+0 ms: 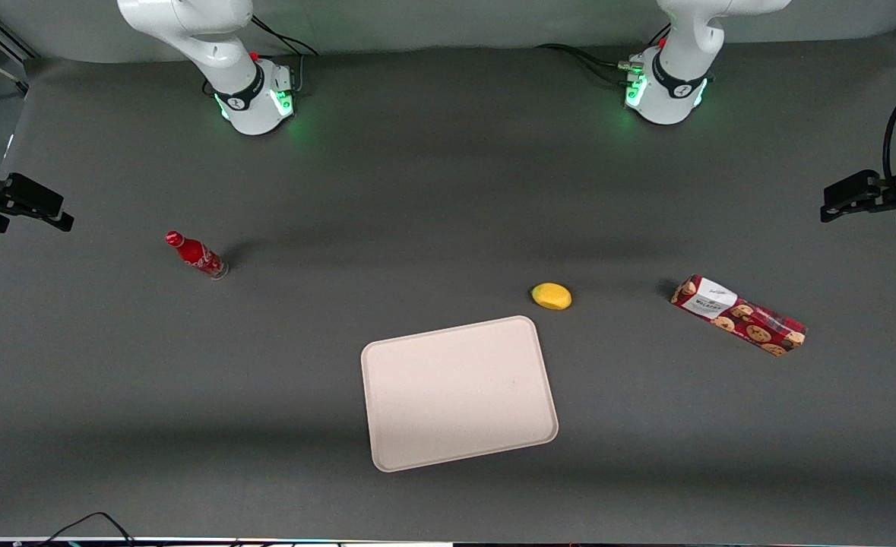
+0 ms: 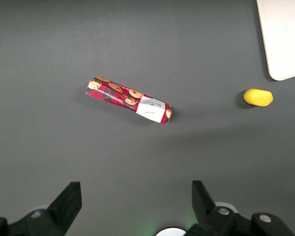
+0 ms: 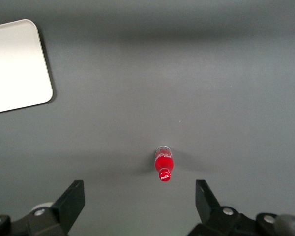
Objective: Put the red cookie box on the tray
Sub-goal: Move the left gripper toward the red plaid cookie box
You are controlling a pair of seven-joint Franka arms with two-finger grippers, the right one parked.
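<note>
tray [image 2: 285,39] cropped by edge, pincer [image 2: 135,206] fingertips only

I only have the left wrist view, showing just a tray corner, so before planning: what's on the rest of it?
Observer: Nothing; the tray shows whole in the front view, bare.
Operator: Anything else on the table?
Observer: A small red bottle stands toward the parked arm's end.
Operator: Where's the end effector?
Observer: The end effector, open, hangs at the working arm's end, farther from the front camera than the red cookie box.
</note>
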